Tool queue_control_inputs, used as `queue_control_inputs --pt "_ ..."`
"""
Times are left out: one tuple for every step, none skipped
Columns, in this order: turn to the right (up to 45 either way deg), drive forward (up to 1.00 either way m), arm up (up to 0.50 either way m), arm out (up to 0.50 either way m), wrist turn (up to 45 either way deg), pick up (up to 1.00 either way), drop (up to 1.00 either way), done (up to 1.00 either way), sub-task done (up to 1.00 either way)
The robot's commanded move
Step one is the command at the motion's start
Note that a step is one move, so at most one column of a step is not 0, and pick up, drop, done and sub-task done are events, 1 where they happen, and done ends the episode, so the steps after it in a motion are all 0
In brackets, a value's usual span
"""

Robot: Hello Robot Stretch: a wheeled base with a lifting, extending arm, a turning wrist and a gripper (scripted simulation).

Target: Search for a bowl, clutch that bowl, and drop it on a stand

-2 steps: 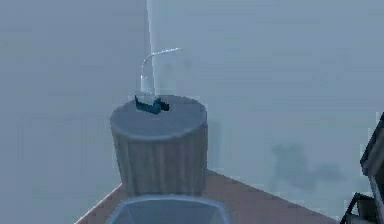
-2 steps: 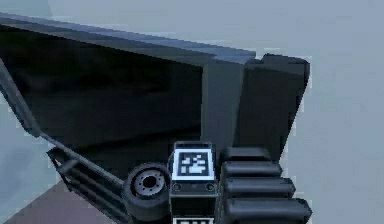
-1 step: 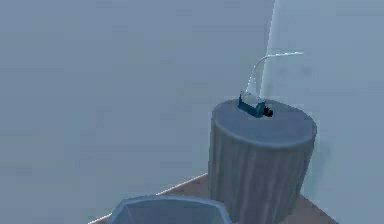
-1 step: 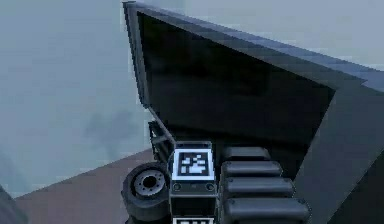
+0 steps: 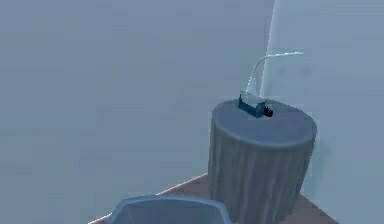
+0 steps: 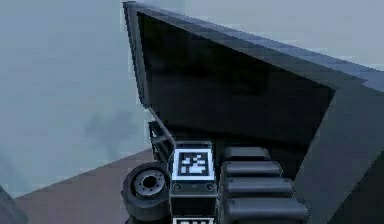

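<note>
Listed: grey ribbed cylinder (image 5: 262, 155) bearing small blue-black device (image 5: 256, 105); large black flat screen (image 6: 230, 90) behind jaws, their state and load impossible to tell.

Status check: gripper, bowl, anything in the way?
Gripper by a big dark screen, cannot tell whether it holds anything. Blue-grey round rim at forward view's bottom, maybe the bowl. Grey ribbed stand ahead, small dark gadget on top.

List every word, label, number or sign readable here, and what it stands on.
None can be read.
White square with black marks at the end of the arm: a block pattern, no letters.
Large dark flat screen: blank.
Small dark device on the grey ribbed cylinder: any print too small to tell.
</note>
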Motion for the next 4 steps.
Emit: queue_control_inputs --pt "0.0 0.0 0.0 0.48 0.0 0.0 0.0 0.0 0.0" --pt "0.0 0.0 0.0 0.0 0.0 0.0 1.0 0.0 0.0" --pt "-45.0 0.0 0.0 0.0 0.0 0.0 0.0 0.0 0.0" --pt "-39.0 0.0 0.0 0.0 0.0 0.0 0.0 0.0 0.0"
